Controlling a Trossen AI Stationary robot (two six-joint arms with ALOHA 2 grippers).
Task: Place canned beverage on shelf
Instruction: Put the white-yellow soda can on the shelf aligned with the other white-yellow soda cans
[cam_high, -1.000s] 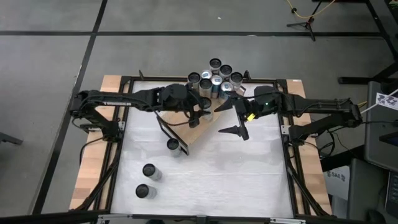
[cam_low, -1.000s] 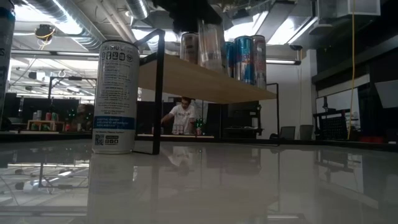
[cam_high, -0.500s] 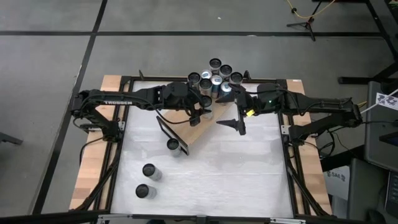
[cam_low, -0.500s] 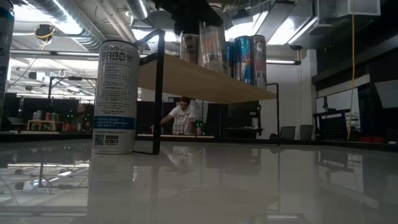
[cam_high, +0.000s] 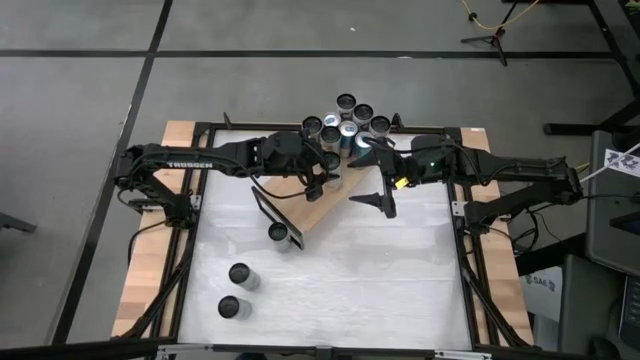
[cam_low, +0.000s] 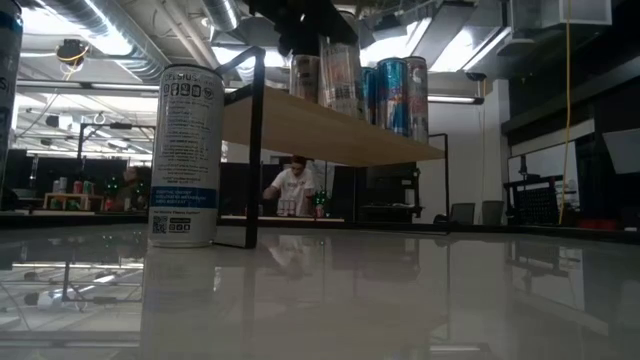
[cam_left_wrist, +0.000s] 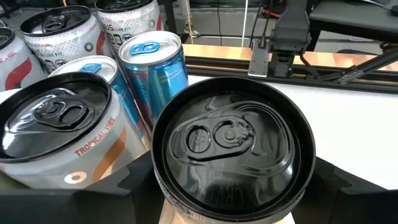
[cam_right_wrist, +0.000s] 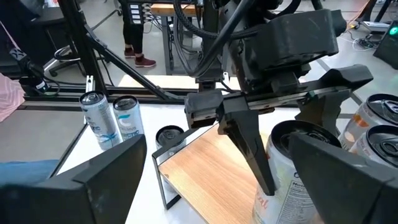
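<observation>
On the shelf (cam_high: 300, 205), at its far end, stands a black-topped can (cam_left_wrist: 233, 146) w/ the left gripper (cam_high: 322, 180) clamped on it, one finger (cam_left_wrist: 93, 202) each side, just beside the cluster of cans (cam_high: 348, 125) already there. Wrist view crops the can's body; only lid and rim show, label unreadable. In the low view the same gripper is a dark mass above the cans, fingers not separable. Right wrist view shows it from the opposite side, fingers straddling the can.

Right gripper (cam_high: 378, 184) hovers near the shelf's far end, spread wide, nothing between its fingers (cam_right_wrist: 109, 180); not touching the can or the left one.

Shelf is a light wood board on a thin black frame, set diagonally on the white tabletop (cam_high: 380, 270). Low view: board raised, cans lined on top, space under it open to the room.

Elsewhere: one can (cam_high: 278, 233) stands by the shelf's near end, touching or just clear of it – can't tell. Two loose cans (cam_high: 234, 291) farther toward the table's near left corner, well apart from the shelf. Tall white can (cam_low: 185, 155) fills the low view's left, hiding part of the frame post.

Room: grey floor w/ dark lines, ceiling lights, a person (cam_low: 293, 188) at a bench far behind, small and dim.
</observation>
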